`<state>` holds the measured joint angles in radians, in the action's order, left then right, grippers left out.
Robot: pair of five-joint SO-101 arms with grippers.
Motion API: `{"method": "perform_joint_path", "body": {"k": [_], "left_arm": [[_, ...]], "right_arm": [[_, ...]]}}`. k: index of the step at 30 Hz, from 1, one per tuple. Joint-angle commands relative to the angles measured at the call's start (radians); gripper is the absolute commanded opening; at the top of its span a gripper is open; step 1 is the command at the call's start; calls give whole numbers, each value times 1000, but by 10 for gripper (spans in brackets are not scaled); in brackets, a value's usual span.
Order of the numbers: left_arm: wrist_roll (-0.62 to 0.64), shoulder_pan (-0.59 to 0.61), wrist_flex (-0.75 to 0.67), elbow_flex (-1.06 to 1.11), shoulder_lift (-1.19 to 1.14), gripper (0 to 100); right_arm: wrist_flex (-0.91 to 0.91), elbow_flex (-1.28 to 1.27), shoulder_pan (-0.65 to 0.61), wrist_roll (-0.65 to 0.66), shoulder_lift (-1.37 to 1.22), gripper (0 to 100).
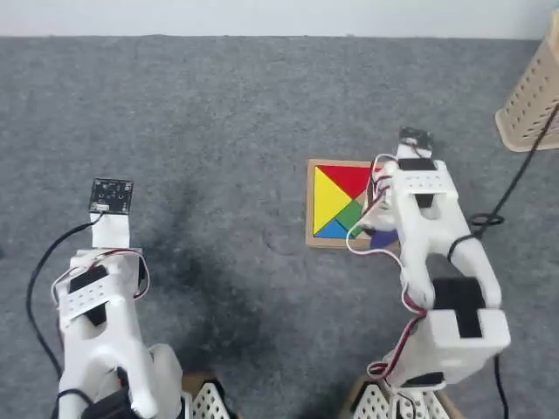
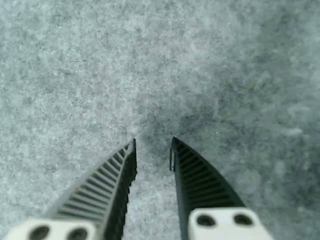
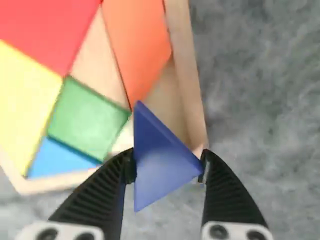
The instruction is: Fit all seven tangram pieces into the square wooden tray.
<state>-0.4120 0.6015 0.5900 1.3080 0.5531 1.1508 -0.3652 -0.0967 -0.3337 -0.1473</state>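
The right pincer (image 3: 166, 160) is closed to about the width of the dark blue triangle (image 3: 157, 150) and clamps it by one corner and the opposite edge, with one tip pointing in toward the tray's middle. In the high view this pincer hangs over the 5 o'clock corner of the square wooden tray (image 1: 311, 201), which lies just off the table's centre toward 3 o'clock.

The triangle straddles the tray's rim (image 3: 182, 60), part over bare wood and part over the grey carpet (image 3: 260, 75). Let go here, it would likely land tilted on the rim instead of flat in the gap. Its inner tip almost meets the orange piece (image 3: 137, 45) and the green square (image 3: 85, 120). A push inward at the wrong angle could ride over them or wedge between them and lift them. The light blue triangle (image 3: 60, 157), the yellow triangle (image 3: 20, 90) and the red triangle (image 3: 50, 25) farther in could then be jostled too. The tray looks unfixed, so a sideways shove might slide it across the carpet. The grip on one corner and the opposite edge seems slim, and a twist could let the piece pivot or slip.

The left pincer (image 2: 152, 145) is partly open and empty, over carpet toward 8 o'clock, well apart from the tray.
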Motion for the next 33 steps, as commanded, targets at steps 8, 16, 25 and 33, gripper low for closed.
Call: {"method": "perform_joint_path", "body": {"k": [8,16,25,33], "left_arm": [[-3,0,-11,-41,0,105],[-3,0,-11,-41,0,105],[-3,0,-11,-41,0,105],[-3,0,-11,-41,0,105]], "right_arm": [[45,265,13,-293,-139,137],[96,287,-22,-307,-166,162],[188,348,-68,-304,-176,284],[196,353,-47,-241,-162,162]]}}
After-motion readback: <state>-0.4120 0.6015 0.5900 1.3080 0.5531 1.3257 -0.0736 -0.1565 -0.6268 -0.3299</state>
